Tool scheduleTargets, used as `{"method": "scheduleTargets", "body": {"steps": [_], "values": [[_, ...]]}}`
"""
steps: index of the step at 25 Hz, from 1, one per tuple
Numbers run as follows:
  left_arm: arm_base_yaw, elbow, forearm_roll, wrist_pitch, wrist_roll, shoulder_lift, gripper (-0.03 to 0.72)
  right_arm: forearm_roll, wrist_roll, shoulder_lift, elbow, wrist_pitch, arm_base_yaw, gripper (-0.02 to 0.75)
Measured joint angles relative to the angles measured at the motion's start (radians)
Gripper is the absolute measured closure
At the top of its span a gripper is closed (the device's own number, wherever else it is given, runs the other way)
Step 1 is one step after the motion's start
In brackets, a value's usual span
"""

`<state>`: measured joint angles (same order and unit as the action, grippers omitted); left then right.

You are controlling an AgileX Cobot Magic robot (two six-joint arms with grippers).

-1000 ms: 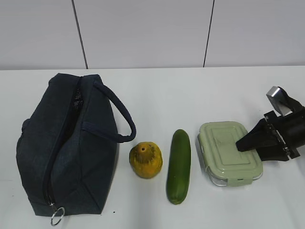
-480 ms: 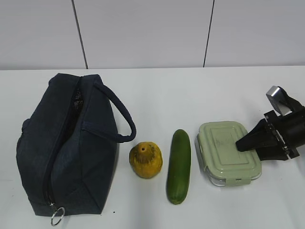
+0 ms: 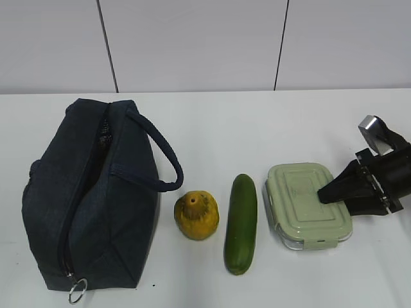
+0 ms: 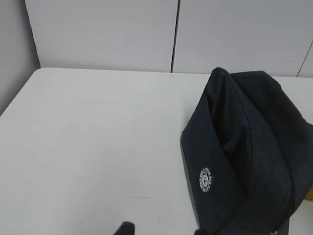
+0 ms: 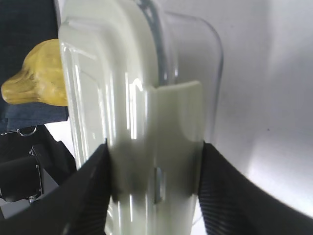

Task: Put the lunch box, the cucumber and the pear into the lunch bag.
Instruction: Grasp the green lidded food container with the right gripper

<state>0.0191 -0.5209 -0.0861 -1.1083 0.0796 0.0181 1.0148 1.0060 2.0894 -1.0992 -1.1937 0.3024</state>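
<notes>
Right gripper clamps the lunch box; the other items wait on the table.

The right gripper has its black fingers pressed against both sides of the lunch box, a clear rectangular container with a pale sage-green clip-on lid, pinching it at its right end, likely so it can be lifted. Just left lies the smooth dark green cucumber, then the squat yellow-orange pear, both apart from the box. Farthest left sits the dark navy fabric lunch bag, its top zipper seemingly parted to receive them. The left gripper hovers near the bag; only its fingertips show, spread apart and empty.
</notes>
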Motion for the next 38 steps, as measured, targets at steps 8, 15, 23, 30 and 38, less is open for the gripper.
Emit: {"method": "scheduleTargets", "body": {"steps": [8, 15, 23, 30, 38], "values": [[0.0, 0.0, 0.0, 0.0, 0.0, 0.0, 0.45, 0.023, 0.002, 0.0, 0.0, 0.004, 0.0, 0.351], [0.0, 0.0, -0.05, 0.001, 0.0, 0.0, 0.45, 0.027, 0.002, 0.0, 0.0, 0.004, 0.0, 0.351], [-0.003, -0.007, -0.223, 0.123, 0.022, -0.243, 0.449, 0.029, 0.002, 0.001, 0.0, 0.006, 0.0, 0.351], [-0.034, -0.009, -0.527, 0.274, 0.289, -0.578, 0.448, 0.032, 0.002, 0.001, 0.0, 0.006, 0.0, 0.351], [-0.035, -0.097, -0.626, 0.291, 0.429, -0.92, 0.42, 0.047, 0.002, 0.001, 0.0, 0.012, 0.0, 0.352]]}}
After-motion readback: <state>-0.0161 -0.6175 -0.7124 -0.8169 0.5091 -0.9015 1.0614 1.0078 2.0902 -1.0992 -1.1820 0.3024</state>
